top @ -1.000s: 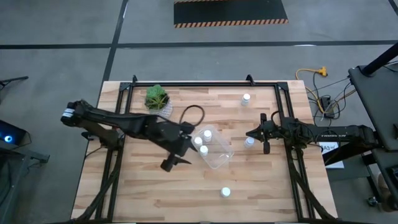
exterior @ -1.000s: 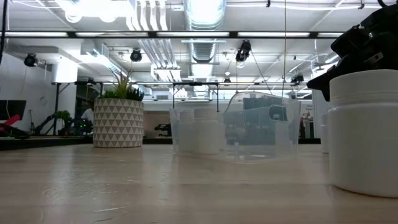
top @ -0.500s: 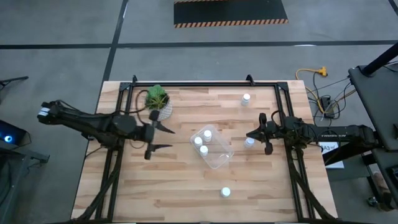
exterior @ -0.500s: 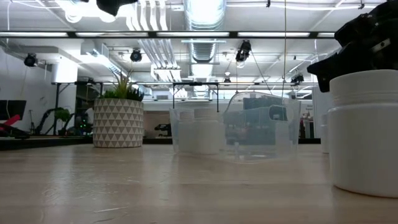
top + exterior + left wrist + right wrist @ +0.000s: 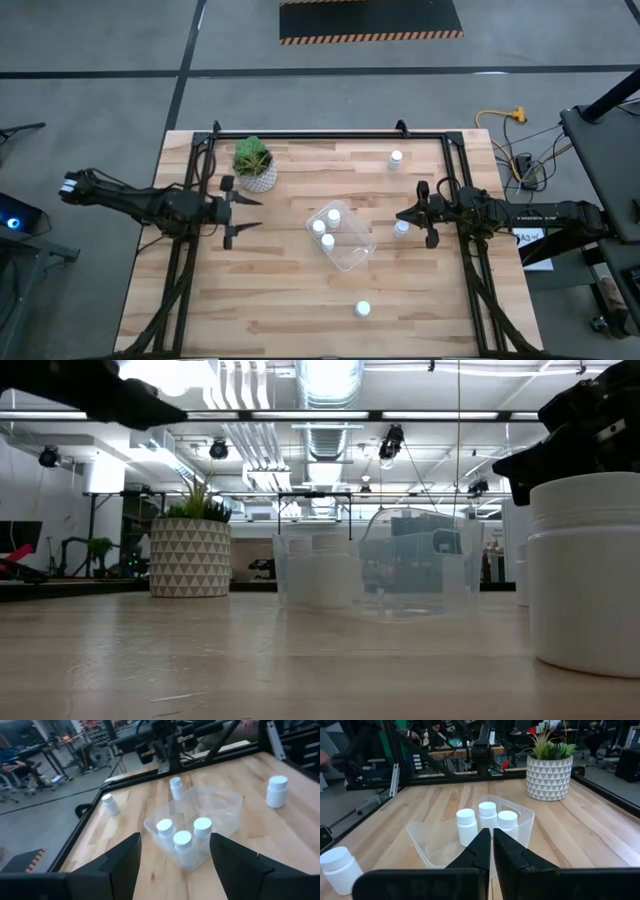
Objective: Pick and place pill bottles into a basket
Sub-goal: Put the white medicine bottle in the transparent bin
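Observation:
The clear basket stands mid-table with three white pill bottles upright in it; it also shows in the left wrist view and the right wrist view. One bottle stands just to the near side of my right gripper, which is shut and points at the basket. Another bottle stands far right, and one stands near the front edge. My left gripper is open and empty, left of the basket.
A white patterned pot with a green plant stands at the far left, just beyond my left gripper. A black frame runs along the table's far edge and sides. Bare wood lies between my left gripper and the basket.
My left gripper has drawn back from the basket's left side toward the table's left edge and a little toward the far edge, staying open and empty. The basket and bottles have stayed where they were.

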`<state>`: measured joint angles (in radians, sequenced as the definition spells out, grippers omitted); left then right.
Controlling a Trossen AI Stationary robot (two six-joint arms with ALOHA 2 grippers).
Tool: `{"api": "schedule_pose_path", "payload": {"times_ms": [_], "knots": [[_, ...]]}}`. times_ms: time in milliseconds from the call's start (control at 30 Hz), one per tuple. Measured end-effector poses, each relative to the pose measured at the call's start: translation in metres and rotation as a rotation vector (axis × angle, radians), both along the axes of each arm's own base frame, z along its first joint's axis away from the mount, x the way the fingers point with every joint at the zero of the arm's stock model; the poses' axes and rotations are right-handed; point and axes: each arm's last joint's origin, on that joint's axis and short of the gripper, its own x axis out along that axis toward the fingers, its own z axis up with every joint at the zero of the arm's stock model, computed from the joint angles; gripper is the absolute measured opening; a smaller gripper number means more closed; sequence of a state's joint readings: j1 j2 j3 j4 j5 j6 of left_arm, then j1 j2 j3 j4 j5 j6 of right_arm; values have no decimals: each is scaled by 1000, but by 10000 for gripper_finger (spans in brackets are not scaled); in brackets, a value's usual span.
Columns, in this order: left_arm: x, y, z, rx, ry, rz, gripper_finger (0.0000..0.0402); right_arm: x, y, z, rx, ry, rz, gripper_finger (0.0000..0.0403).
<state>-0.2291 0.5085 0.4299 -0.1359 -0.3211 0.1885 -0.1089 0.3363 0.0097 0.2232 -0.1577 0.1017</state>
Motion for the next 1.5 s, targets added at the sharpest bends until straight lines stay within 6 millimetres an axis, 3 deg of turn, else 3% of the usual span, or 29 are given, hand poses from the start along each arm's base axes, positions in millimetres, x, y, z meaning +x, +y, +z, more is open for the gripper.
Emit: {"api": "schedule_pose_path", "payload": {"times_ms": [233,500,733,1200,1500], "knots": [[-13,3,-18,-28,-22,13,219,0,0,0,1,1,0,13],[-37,8,-22,-59,-148,-22,219,0,0,0,3,3,-1,13],[-53,12,-33,-112,-158,-19,219,0,0,0,3,3,-2,13],[-40,9,-48,-179,10,9,219,0,0,0,3,4,-4,13],[-39,8,-49,-198,23,12,219,0,0,-1,0,7,-4,13]]}}
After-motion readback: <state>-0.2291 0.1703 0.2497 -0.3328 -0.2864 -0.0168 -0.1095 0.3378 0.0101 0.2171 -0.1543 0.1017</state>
